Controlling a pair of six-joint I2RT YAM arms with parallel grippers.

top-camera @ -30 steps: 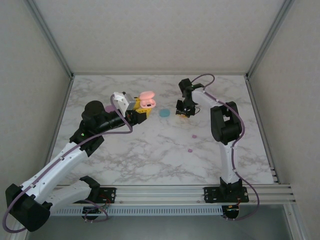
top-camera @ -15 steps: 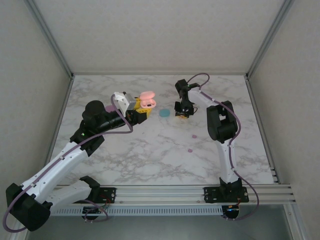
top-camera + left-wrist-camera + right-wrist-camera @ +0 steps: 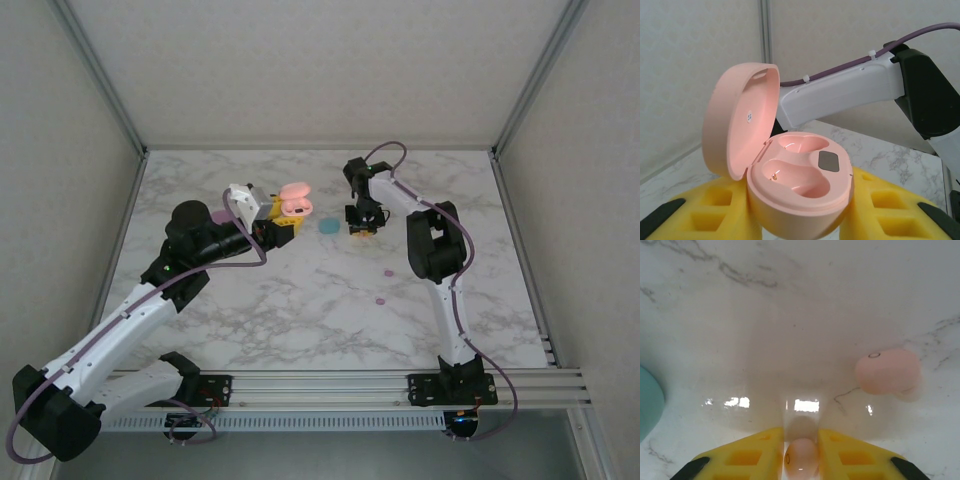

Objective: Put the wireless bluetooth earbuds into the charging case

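Marble table (image 3: 300, 320), top view.
- Left arm (image 3: 130, 310) reaches to 11 o'clock of table centre. Left gripper (image 3: 282, 215) is clamped on the charging case (image 3: 293, 200).
- Right arm (image 3: 440, 250) folds back to 1 o'clock, with the right gripper (image 3: 362, 224) down at the surface.
- Teal disc (image 3: 328, 226) lies flat on the marble between case and right gripper, on the straight line between them.
- A lilac thing (image 3: 220, 215) sits at 9 o'clock of the case, half hidden by the left arm.

Left wrist view:
- The case sits upright between the yellow foam fingers (image 3: 890, 210).
- Its lid (image 3: 740, 125) is hinged open toward 10 o'clock.
- It is glossy peach-pink, with two moulded wells and a small grey pad on the rim at 2 o'clock.
- The right arm's white link crosses behind it.

Right wrist view:
- The yellow pads are closing on one peach earbud (image 3: 801, 457), a small glossy rounded nub just above the marble.
- Loose peach earbud (image 3: 887, 371) lies on the table at 1–2 o'clock of it, apart.
- The teal disc's edge is at 10 o'clock.

First magenta nub (image 3: 388, 271) and second magenta nub (image 3: 378, 298) lie at 5–6 o'clock of the right gripper, well apart from it.
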